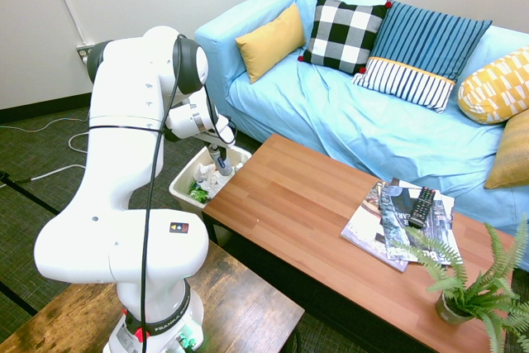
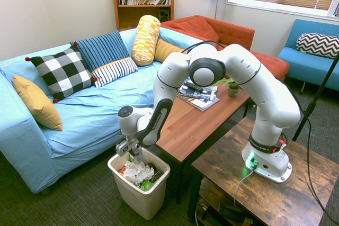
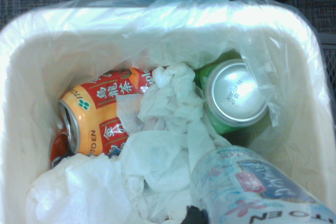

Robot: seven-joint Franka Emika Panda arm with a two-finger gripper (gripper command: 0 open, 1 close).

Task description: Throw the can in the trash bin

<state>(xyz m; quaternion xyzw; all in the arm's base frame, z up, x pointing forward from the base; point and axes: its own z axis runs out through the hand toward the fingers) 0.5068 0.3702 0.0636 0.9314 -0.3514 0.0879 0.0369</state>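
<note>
My gripper (image 1: 217, 153) hangs just over the cream-white trash bin (image 1: 183, 181), at the coffee table's end, and is shut on the can (image 1: 221, 163). From the other side the gripper (image 2: 135, 153) holds the slim silver can (image 2: 137, 157) upright above the rubbish in the bin (image 2: 139, 198). In the wrist view the silver-white can (image 3: 252, 187) with blue markings rises from the bottom edge over the bin (image 3: 16, 77). Inside lie crumpled white tissue (image 3: 163, 145), an orange can (image 3: 100, 119) and a green can (image 3: 236, 98).
The wooden coffee table (image 1: 306, 212) stands right beside the bin, with magazines and a remote (image 1: 421, 204) and a potted fern (image 1: 463, 287) at its far end. A light blue sofa (image 1: 347, 121) is behind. The arm's base sits on a rustic side table (image 1: 240, 303).
</note>
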